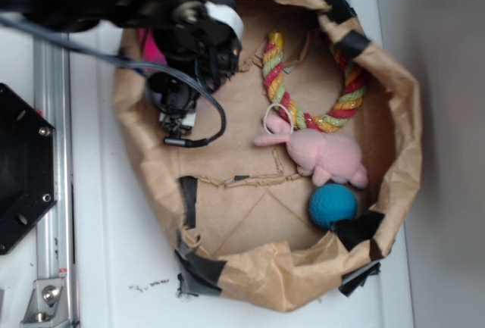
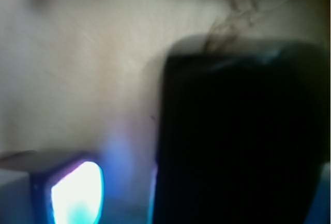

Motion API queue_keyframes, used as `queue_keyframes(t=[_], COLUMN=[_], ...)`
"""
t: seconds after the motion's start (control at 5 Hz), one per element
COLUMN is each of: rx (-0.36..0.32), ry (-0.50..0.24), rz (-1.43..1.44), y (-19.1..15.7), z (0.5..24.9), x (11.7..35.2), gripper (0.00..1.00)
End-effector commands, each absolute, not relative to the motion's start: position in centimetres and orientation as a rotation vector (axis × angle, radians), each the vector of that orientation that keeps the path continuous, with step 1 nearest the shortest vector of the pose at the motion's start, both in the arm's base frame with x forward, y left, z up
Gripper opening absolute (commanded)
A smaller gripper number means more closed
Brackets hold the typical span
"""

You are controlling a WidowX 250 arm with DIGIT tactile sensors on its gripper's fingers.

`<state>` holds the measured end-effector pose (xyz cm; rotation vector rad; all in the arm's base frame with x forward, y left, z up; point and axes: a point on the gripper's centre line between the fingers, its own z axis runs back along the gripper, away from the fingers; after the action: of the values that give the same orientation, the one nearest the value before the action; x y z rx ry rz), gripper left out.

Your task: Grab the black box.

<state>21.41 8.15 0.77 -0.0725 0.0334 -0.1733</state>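
Observation:
In the wrist view the black box [image 2: 240, 136] fills the right half of the frame, very close and blurred, resting on the brown paper. One lit fingertip [image 2: 77, 193] shows at the bottom left, with a gap between it and the box's left edge. The other finger is hidden by the box or merges with it. My gripper [image 2: 165, 198] looks open beside or partly around the box. In the exterior view my gripper [image 1: 176, 116] hangs low at the left inside the paper-lined bin [image 1: 402, 93], and the arm hides the box.
A striped rope ring [image 1: 318, 93], a pink plush bunny [image 1: 322, 154] and a blue ball [image 1: 332, 205] lie on the bin's right side. Something pink [image 1: 154, 49] peeks out behind the arm. A black hexagonal plate [image 1: 23, 169] and a metal rail [image 1: 53, 192] sit outside, left.

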Motion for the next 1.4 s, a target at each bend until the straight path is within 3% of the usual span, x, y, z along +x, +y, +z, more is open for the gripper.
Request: queue_keyframes(t=[0.0, 0.2, 0.4, 0.6, 0.8, 1.0, 1.2], rx=[-0.043, -0.021, 0.041, 0.102, 0.151, 0.145, 0.079], ry=[0.043, -0.014, -0.018, -0.031, -0.147, -0.244, -0.218], rz=[-0.183, -0.165, -0.179, -0.202, -0.187, -0.149, -0.125], y=[6.9, 6.8, 6.3, 5.7, 4.9, 3.6, 1.9], z=[-0.1, 1.7, 3.1, 6.4, 11.4, 16.6, 19.2], x=[22.5, 22.0, 22.1, 22.6, 24.3, 26.7, 28.4], gripper=[0.00, 0.00, 0.00, 0.00, 0.00, 0.00, 0.00])
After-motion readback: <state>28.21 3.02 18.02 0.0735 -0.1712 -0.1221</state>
